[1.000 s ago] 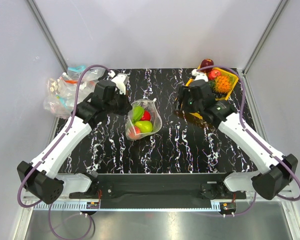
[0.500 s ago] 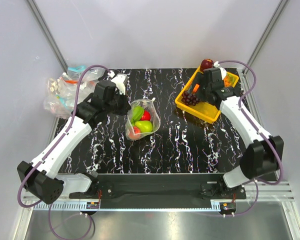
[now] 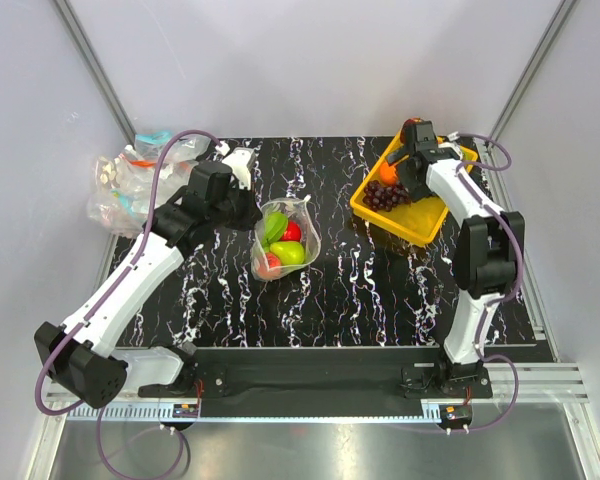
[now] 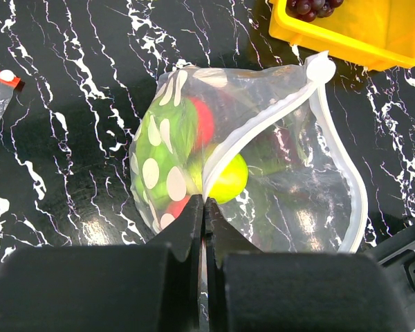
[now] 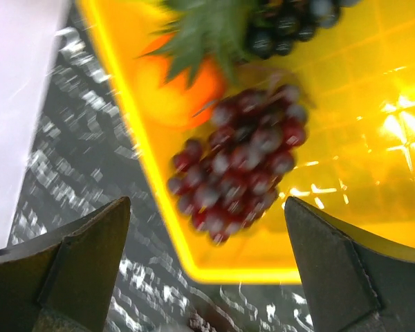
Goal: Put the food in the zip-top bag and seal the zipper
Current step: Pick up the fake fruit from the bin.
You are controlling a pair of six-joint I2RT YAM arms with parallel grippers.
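From above, the zip-top bag [image 3: 285, 238] sits mid-way on the black table [image 3: 360, 290] with food [image 3: 288, 252] inside. The left wrist view shows more. The left gripper [image 4: 205, 202] is pinched tight on the bag's pale, bumpy zipper [image 4: 263, 121]. The soft clear plastic has white ovals. A shiny green fruit [image 4: 228, 181] and a red fruit [image 4: 202, 121] show through. The right gripper [image 5: 206, 207] hangs wide open over the yellow tray [image 5: 346, 138] of dark grapes [image 5: 245, 162]. That view is blurry.

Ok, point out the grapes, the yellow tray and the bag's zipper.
grapes [image 5: 242, 159], right wrist view, middle of the bunch.
yellow tray [image 5: 373, 173], right wrist view, bare floor.
zipper [image 4: 270, 111], left wrist view, pale strip at the mouth.
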